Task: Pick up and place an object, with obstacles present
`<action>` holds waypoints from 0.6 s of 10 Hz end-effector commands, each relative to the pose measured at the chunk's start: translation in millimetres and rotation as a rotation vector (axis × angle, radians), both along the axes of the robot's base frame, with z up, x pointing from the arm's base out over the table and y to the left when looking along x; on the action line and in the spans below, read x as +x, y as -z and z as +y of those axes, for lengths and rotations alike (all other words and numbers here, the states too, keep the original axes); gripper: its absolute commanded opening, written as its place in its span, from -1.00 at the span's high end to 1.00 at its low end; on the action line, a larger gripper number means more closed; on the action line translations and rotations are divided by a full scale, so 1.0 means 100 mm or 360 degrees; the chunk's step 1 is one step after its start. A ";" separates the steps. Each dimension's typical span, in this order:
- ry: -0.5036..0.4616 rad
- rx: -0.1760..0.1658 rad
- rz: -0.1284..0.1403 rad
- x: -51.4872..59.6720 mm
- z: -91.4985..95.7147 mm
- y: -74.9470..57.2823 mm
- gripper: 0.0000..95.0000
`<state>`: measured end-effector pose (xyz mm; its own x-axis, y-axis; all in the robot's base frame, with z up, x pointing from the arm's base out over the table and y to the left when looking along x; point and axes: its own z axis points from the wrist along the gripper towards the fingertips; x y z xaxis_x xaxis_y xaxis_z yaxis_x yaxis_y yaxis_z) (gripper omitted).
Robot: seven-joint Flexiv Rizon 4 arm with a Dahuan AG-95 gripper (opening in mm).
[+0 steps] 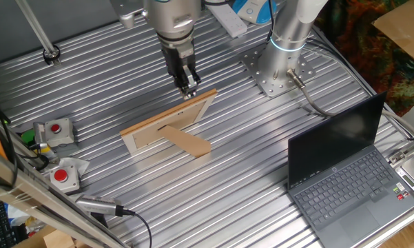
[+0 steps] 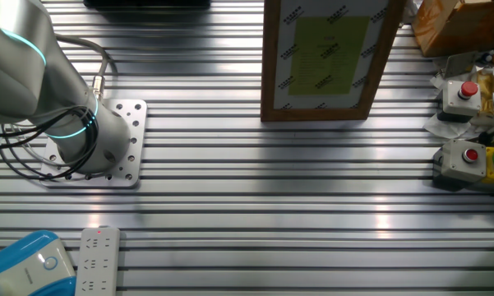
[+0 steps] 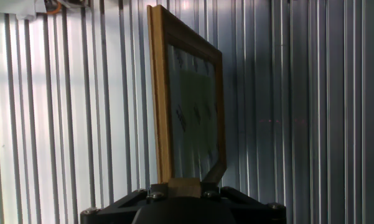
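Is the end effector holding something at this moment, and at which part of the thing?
Yes. The end effector holds a small wooden block between its fingertips, gripped on two opposite sides, right above the picture frame.

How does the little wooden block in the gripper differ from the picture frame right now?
The block is tiny and roughly cube-shaped; the picture frame is a far bigger, flat rectangle. The block is held off the table between the fingers of the gripper; the frame stands tilted on the ribbed table, propped by its brown stand flap. The block is solid wood; the frame encloses a printed sheet. Both are light-coloured wood.
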<state>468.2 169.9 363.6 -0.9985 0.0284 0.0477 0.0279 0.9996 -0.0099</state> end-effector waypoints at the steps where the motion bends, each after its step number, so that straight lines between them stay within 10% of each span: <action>1: 0.0013 -0.0005 0.0027 0.00 0.12 -0.09 1.00; 6: 0.0075 -0.0038 0.0034 -0.04 0.49 -0.07 1.00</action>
<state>462.8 220.6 370.0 -0.9947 0.0801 0.0647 0.0780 0.9964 -0.0333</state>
